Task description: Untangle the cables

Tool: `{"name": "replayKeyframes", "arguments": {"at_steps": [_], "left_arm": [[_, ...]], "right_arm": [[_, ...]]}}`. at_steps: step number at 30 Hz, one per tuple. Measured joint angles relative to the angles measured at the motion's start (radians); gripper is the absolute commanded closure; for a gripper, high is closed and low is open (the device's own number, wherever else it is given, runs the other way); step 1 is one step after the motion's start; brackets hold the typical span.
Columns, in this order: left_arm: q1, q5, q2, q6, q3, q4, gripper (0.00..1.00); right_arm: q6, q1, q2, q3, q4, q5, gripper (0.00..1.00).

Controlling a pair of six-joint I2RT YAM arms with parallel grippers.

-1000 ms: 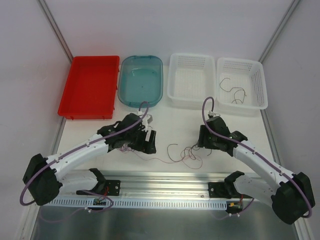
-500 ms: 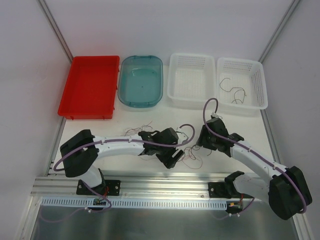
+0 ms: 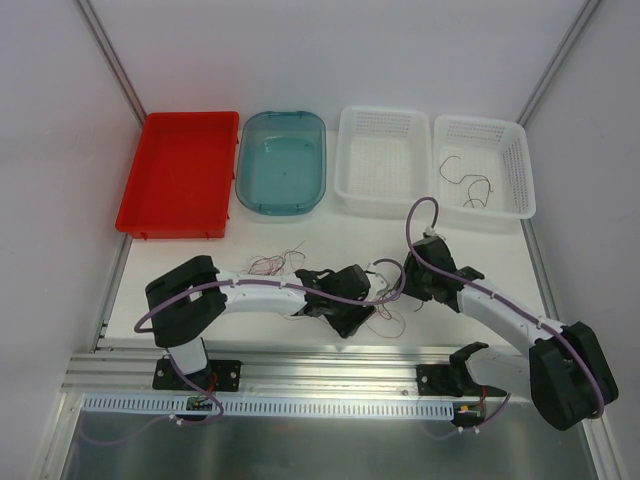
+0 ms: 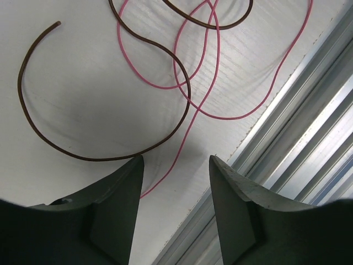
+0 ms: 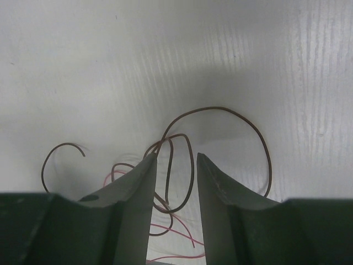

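Grasp step, we judge. The cables (image 3: 385,312) lie near the front rail (image 3: 330,360), between the arms; a smaller tuft (image 3: 275,265) sits further left. The left gripper (image 4: 175,161) is half-spread astride a pink strand (image 4: 194,118), gripping nothing. The right gripper (image 5: 176,159) is narrow around a brown strand (image 5: 220,108), unpinched. Next we'd pinch separate strands and draw them apart

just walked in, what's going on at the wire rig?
Two arms are working on a loose tangle of thin cables on the white table. The left gripper is open, low over a pink cable and a brown cable beside the metal rail. The right gripper is open too, straddling a brown loop. Nothing is gripped. A few strands lie in the far right basket; a small clump sits apart.
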Motion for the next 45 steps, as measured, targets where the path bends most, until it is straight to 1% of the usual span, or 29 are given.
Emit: {"name": "replayKeyframes", "arguments": {"at_steps": [2,3,6,7,9,11,12,17,18,19,20,23,26,31,34,39,45], "left_arm": [[0.0,-0.005,0.005,0.002,0.0,0.009,0.56],[0.0,-0.008,0.007,0.002,0.001,0.013,0.63],[0.0,-0.018,0.012,0.003,0.001,0.021,0.74],[0.0,-0.02,0.014,0.002,0.001,0.023,0.81],[0.0,-0.023,0.016,0.001,0.001,0.024,0.87],[0.0,-0.023,0.018,0.0,0.001,0.025,0.98],[0.0,-0.023,0.018,-0.002,0.001,0.026,1.0],[0.0,-0.023,0.016,-0.002,-0.002,0.028,1.0],[0.0,-0.023,0.012,-0.002,-0.007,0.03,1.0],[0.0,-0.023,0.008,-0.002,-0.011,0.03,1.0],[0.0,-0.024,0.001,-0.002,-0.019,0.031,1.0],[0.0,-0.045,-0.048,-0.001,-0.06,0.02,1.0],[0.002,-0.075,-0.118,-0.002,-0.092,-0.008,1.0],[0.055,-0.09,-0.238,-0.011,-0.126,-0.047,1.0],[0.144,-0.096,-0.3,-0.032,-0.154,-0.079,1.0],[0.34,-0.103,-0.396,-0.085,-0.204,-0.148,1.0],[0.587,-0.1,-0.44,-0.146,-0.21,-0.254,1.0]], "right_arm": [[0.003,-0.001,0.007,-0.002,0.013,-0.008,0.63],[0.004,-0.002,0.011,-0.004,0.017,-0.011,0.63],[0.007,-0.004,0.014,-0.009,0.024,-0.016,0.64],[0.008,-0.005,0.014,-0.011,0.025,-0.018,0.64],[0.009,-0.006,0.014,-0.014,0.029,-0.018,0.66],[0.011,-0.008,0.014,-0.014,0.033,-0.019,0.68],[0.011,-0.009,0.014,-0.014,0.035,-0.019,0.69],[0.013,-0.014,0.014,-0.014,0.04,-0.019,0.77],[0.013,-0.015,0.014,-0.014,0.04,-0.018,0.8],[0.012,-0.016,0.014,-0.014,0.039,-0.018,0.8],[0.011,-0.018,0.014,-0.014,0.038,-0.018,0.85],[0.003,-0.025,0.004,-0.014,0.018,-0.009,0.94],[-0.013,-0.035,-0.026,-0.005,-0.025,0.012,0.98],[-0.063,-0.064,-0.106,0.07,-0.13,0.062,0.99],[-0.107,-0.083,-0.165,0.152,-0.204,0.097,0.99],[-0.191,-0.14,-0.254,0.327,-0.328,0.128,0.99],[-0.295,-0.235,-0.326,0.549,-0.457,0.138,0.99]]}}
